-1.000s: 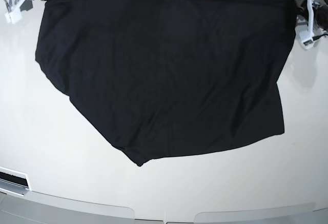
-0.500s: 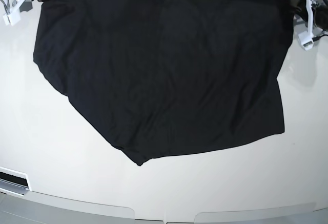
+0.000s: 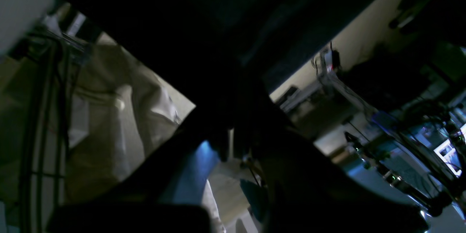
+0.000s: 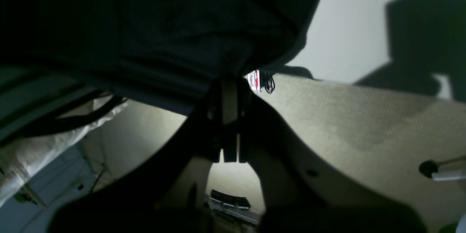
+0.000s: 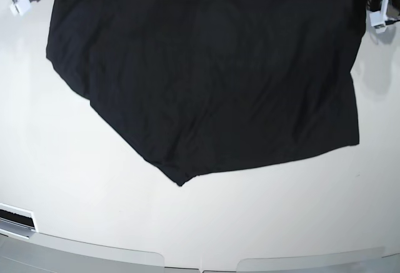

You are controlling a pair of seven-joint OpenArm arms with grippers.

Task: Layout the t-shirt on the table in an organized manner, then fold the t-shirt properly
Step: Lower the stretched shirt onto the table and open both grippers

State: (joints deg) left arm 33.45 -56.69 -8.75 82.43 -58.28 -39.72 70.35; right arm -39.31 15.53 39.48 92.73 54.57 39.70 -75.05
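A glossy white table point(image 5: 56, 160) with a curved front edge is carrying a black t-shirt point(image 5: 206, 79), which is spreading across its far half.

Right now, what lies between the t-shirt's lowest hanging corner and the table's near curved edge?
Nothing: in the base view only bare white table shows between the black t-shirt and that edge.

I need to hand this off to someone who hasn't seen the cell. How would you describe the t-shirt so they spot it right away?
Start from the big glossy white table that fills the base view. Hanging over its far half is the t-shirt, a broad sheet of plain black fabric held up at its top corners by the right gripper and left gripper. It is the only cloth and the largest dark thing against the white.
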